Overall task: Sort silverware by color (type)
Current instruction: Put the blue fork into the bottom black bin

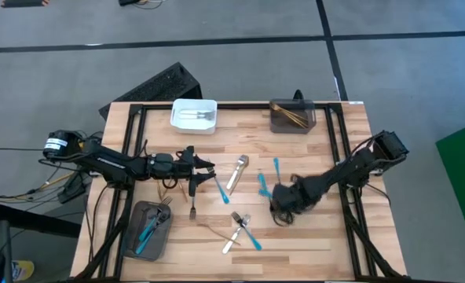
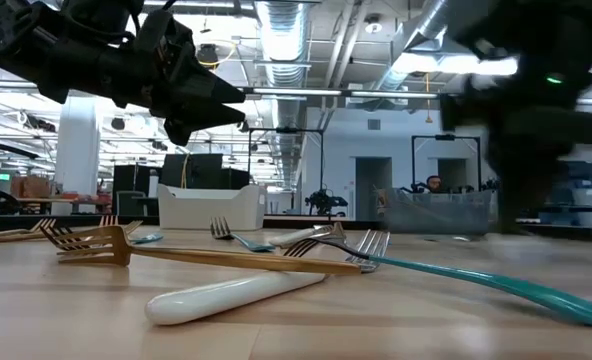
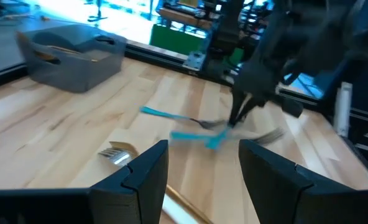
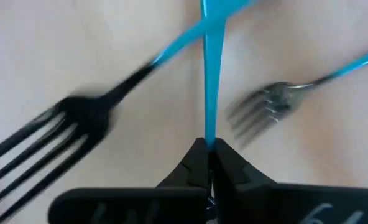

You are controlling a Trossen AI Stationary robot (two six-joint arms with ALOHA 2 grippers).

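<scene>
My right gripper point(image 4: 207, 154) points steeply down at the table's middle right point(image 1: 278, 196), shut on a blue-handled piece of silverware point(image 4: 207, 74). Two more blue-handled forks lie by it: a dark one point(image 4: 78, 124) crossing its handle and a silver one point(image 4: 268, 109). My left gripper point(image 3: 202, 148) hovers open and nearly level over the table's left middle point(image 1: 209, 167), with nothing between its fingers. Other silverware lies loose on the wood: a white-handled fork point(image 1: 237, 173), a blue-handled piece point(image 1: 221, 189), a gold fork point(image 2: 176, 255) and a teal-handled fork point(image 2: 476, 282). My right gripper pinches the thin blue handle point(image 4: 207, 134) between its two fingertips, near the middle of the piece. The fingers come slanting down from above, and the handle runs straight away from them. Whether the piece is lifted clear of the table, I cannot tell.
A white bin point(image 1: 194, 115) with silver pieces stands at the far left. A dark grey bin point(image 1: 292, 116) with gold pieces stands at the far right. Another dark grey bin point(image 1: 148, 229) with blue-handled pieces sits near the front left. Black frame rails border the table's sides.
</scene>
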